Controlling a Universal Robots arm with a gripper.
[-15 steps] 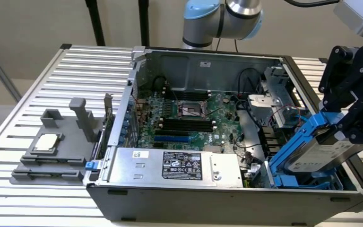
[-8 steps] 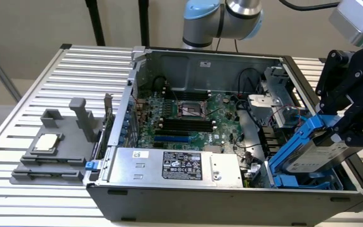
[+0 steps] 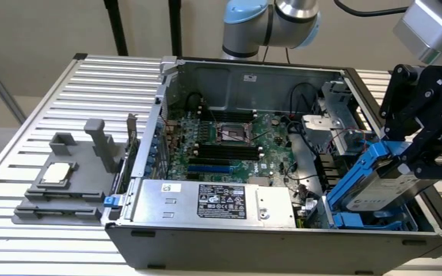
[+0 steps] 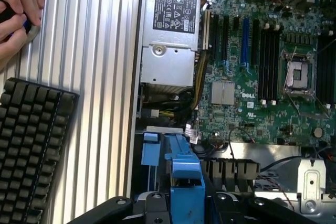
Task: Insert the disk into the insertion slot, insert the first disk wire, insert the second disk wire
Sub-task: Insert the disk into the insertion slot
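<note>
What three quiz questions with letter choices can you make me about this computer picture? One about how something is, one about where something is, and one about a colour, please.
1. How is the computer case?
A. Open, with the motherboard showing.
B. Shut all round.
C. Tipped upside down.

2. Where is the disk?
A. Lying flat on the motherboard.
B. Outside the computer case.
C. In the gripper, at the exterior view's right end of the case.

3. What colour is the carrier frame round the disk?
A. Red.
B. Blue.
C. Yellow.

Answers:
1 A: you can look straight in at the green board.
2 C: the gripper clamps the disk, tilted, above that end of the case.
3 B: bright blue plastic runs along the disk's edges.
</note>
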